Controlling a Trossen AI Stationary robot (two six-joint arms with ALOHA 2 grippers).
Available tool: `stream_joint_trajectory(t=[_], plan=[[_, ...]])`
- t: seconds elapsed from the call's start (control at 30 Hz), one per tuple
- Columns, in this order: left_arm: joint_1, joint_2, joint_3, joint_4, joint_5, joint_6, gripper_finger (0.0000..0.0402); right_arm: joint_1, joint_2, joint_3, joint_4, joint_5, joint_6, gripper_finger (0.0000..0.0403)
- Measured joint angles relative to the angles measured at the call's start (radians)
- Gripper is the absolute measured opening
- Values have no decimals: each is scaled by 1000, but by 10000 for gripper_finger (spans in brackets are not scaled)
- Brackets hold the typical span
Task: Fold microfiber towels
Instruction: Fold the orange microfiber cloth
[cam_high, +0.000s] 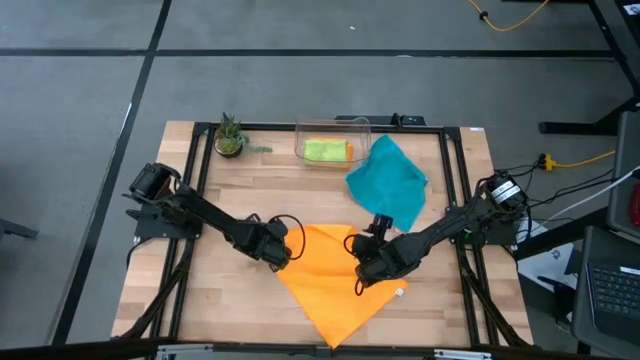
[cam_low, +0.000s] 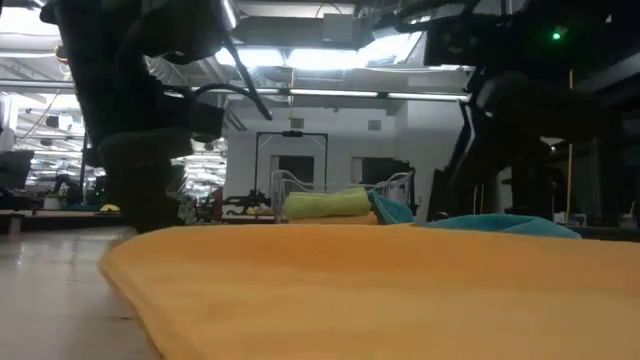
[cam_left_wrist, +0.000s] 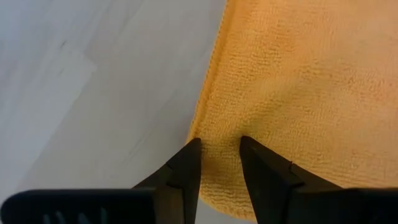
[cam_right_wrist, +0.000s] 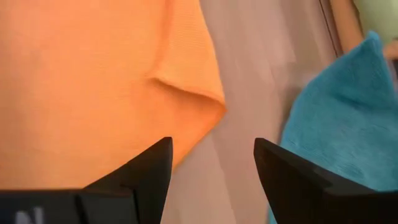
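The orange towel (cam_high: 330, 275) lies spread flat at the middle of the surface (cam_high: 230, 300), not yet folded. The left gripper (cam_left_wrist: 219, 152) is at its left edge with slightly parted fingers. The right gripper (cam_right_wrist: 211, 165) hangs over the opposite corner, fingers apart, grasping nothing. A teal towel (cam_high: 390, 180) waits crumpled behind, and a green one (cam_high: 325, 150) sits in the bin (cam_high: 300, 135). Most of the job looks undone.

both arms reach inward; left end effector (cam_left_wrist: 219, 163) parted narrowly, right end effector (cam_right_wrist: 212, 163) spread.
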Motion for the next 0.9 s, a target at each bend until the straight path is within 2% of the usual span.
stream_joint_trajectory(t=[0.17, 0.23, 0.33, 0.4, 0.5, 0.73, 0.9], plan=[[-34, -18, 31, -35, -23, 36, 108, 0, 0, 0, 61, -6, 0, 229], [-51, -41, 89, -33, -73, 108, 108, 0, 0, 0, 75, -6, 2, 229], [-42, -71, 164, 70, -135, 253, 108, 0, 0, 0, 98, -6, 1, 229], [-28, -58, 164, 156, -117, 383, 108, 0, 0, 0, 110, -6, 1, 229], [-3, -40, 169, 303, -71, 477, 108, 0, 1, 0, 114, -6, 0, 229], [63, 35, 168, 307, -76, 485, 108, 0, 1, 0, 140, -19, 0, 229], [72, 96, 168, 267, 26, 480, 108, 0, 1, 0, 146, -25, 0, 229]])
